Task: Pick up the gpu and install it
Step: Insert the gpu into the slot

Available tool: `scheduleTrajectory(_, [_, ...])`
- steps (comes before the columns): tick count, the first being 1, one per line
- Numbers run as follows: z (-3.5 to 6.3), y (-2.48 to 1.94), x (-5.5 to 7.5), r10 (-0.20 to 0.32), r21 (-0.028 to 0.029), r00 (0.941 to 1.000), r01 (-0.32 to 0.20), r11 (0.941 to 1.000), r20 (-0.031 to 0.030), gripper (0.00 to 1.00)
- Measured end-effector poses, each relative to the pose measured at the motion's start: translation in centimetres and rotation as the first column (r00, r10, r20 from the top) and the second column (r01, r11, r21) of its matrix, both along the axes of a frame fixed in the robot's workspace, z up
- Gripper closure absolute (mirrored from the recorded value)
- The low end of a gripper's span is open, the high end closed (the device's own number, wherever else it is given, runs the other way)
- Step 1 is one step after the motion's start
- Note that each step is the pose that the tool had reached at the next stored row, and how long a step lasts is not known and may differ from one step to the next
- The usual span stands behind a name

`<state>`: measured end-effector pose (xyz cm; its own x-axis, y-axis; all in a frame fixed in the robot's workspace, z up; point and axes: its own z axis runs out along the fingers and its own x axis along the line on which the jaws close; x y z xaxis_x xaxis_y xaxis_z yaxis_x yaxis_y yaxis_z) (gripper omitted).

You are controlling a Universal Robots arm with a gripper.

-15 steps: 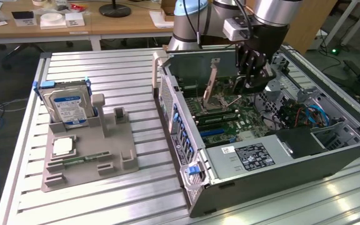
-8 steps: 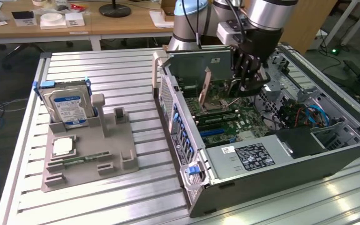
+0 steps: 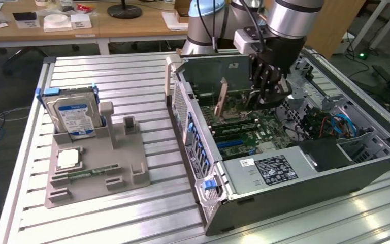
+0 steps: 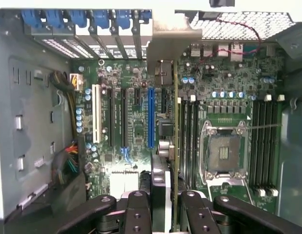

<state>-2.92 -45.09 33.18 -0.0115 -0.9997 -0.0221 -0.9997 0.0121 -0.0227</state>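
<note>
I have the gripper [image 3: 268, 95] [image 4: 163, 207] inside the open grey metal computer case [image 3: 303, 189]. Its fingers are narrowed onto the thin black gpu card with grey metal bracket [image 4: 175, 122], which hangs edge-on over the green motherboard [image 4: 136, 129] beside the blue slot [image 4: 151, 117].

Black tool [image 4: 163, 202], grey-bracketed gpu [image 4: 173, 44], green motherboard [image 4: 224, 87], blue slot [image 4: 151, 117].

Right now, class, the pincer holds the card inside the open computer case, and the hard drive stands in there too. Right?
No. The exterior view shows the hard drive standing in the grey holder beside the computer case, not inside it. The pincer does hold the card there.
</note>
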Motion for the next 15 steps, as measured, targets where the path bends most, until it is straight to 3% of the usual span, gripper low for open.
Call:
scheduleTrajectory(6, [-0.77,-0.02,-0.5,0.000,0.0004,1.0000,0.000,1.0000,0.0011,0.72])
scheduleTrajectory(10, [-1.39,-0.45,-0.6,0.000,0.0007,1.0000,0.000,1.0000,0.0014,0.72])
scheduleTrajectory(15, [-2.25,-0.49,-0.8,-0.031,0.0006,0.9995,0.031,0.9995,0.0013,0.72])
